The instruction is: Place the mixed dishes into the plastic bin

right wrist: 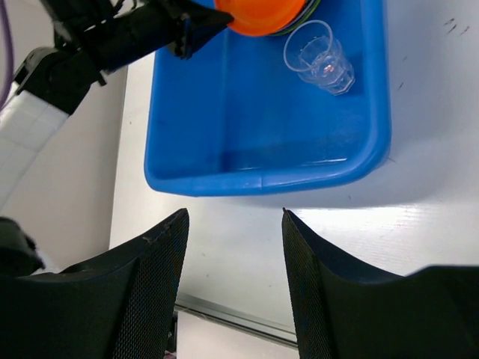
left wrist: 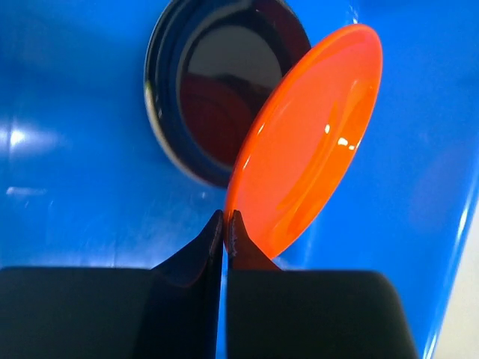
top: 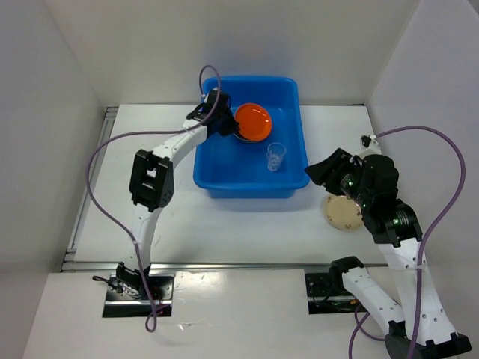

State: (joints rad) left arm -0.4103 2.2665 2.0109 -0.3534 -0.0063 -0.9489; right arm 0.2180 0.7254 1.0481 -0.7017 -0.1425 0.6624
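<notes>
The blue plastic bin (top: pixel 224 161) stands at the table's far middle. My left gripper (top: pixel 227 127) reaches into its far left part and is shut on the rim of the orange plate (top: pixel 253 121), holding it tilted on edge (left wrist: pixel 307 142) over a black plate (left wrist: pixel 217 82) that lies on the bin floor. A clear glass cup (top: pixel 276 155) stands upright in the bin's right half. My right gripper (top: pixel 327 170) is open and empty, just right of the bin. In the right wrist view its fingers (right wrist: pixel 150 284) frame bare table in front of the bin's near wall (right wrist: pixel 262 179).
A cream plate with brown marks (top: pixel 341 215) lies on the table, partly under my right arm. A green edge (right wrist: pixel 301 20) shows under the orange plate.
</notes>
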